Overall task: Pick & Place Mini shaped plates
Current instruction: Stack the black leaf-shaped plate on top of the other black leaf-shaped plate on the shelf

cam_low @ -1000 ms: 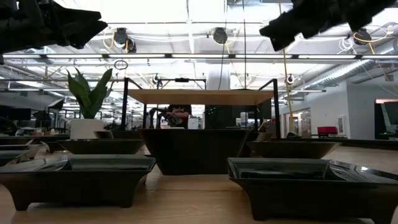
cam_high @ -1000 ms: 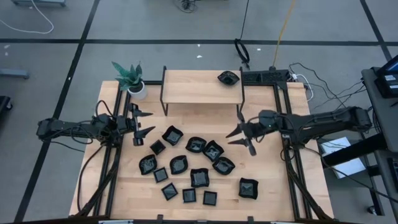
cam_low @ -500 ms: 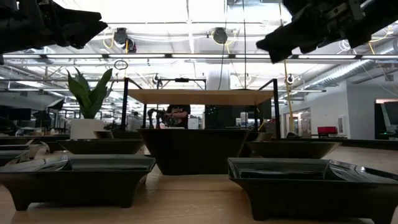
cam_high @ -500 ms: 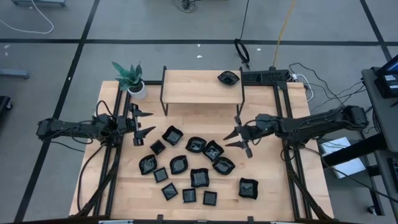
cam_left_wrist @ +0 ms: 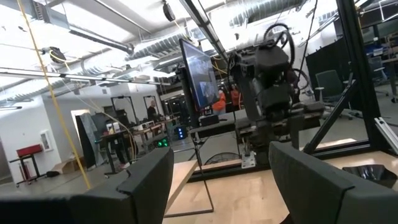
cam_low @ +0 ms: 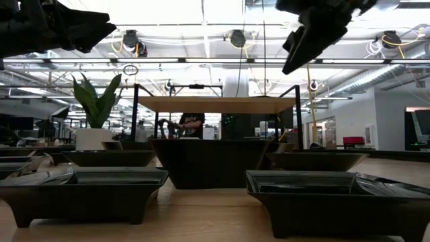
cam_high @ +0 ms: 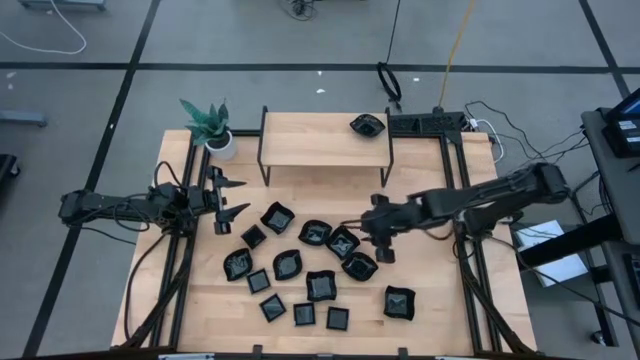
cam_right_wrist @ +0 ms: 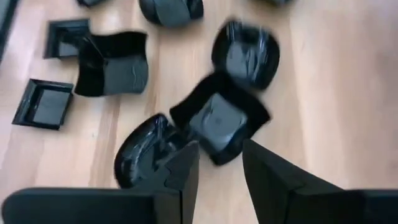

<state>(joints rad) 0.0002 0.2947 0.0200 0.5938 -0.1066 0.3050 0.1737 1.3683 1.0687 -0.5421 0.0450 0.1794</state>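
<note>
On the wooden table [cam_high: 430, 320] about 15 mini shaped plates [cam_high: 320, 285] remain clustered in the middle; only 1 plate on the shelf [cam_high: 367, 124] seems placed. The right gripper [cam_high: 382, 240] hovers over the cluster, slightly parted, probably empty. The left gripper [cam_high: 232, 198] waits beside it, spread, holding nothing.

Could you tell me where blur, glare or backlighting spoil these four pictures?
Right wrist view: motion blur smears the mini shaped plates. Low view: bright ceiling lights silhouette the right gripper and the near plates. Left wrist view: its own fingers are soft. High view: evenly lit and sharp.
</note>
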